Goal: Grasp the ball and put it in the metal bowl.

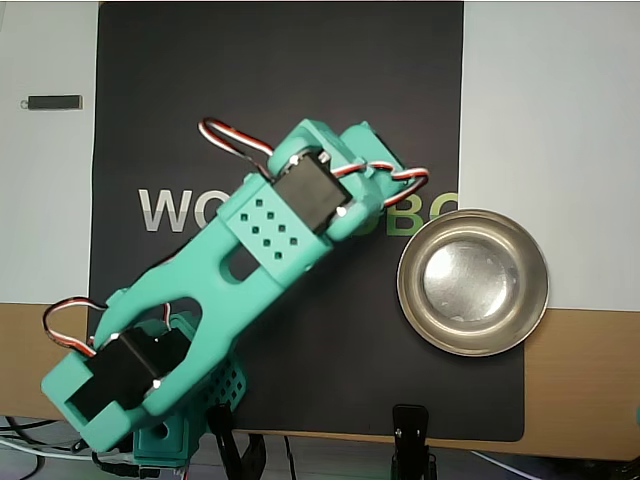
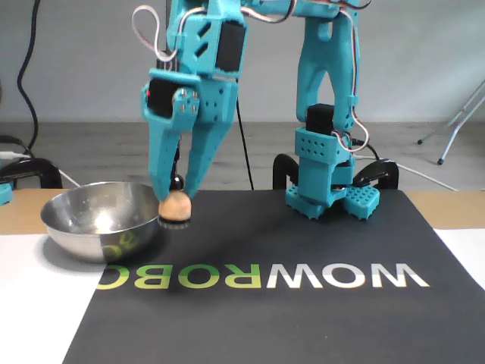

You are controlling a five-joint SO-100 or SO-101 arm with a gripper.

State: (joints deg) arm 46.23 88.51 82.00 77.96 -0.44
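While the claw [image 2: 173, 199] grips the ball [image 2: 175, 206], the metal bowl [image 2: 91, 226] sits just beside it.

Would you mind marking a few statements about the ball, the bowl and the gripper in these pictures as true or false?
1. The ball sits between the fingertips of the gripper. True.
2. The ball already lies inside the metal bowl. False: in the fixed view it is outside, next to the rim and held by the gripper; the overhead view shows the bowl empty.
3. The bowl rests partly on the black mat. True.
4. The overhead view shows the ball clearly. False: the arm hides it there.
5. The bowl is tipped on its side. False: it stands upright, opening upward.
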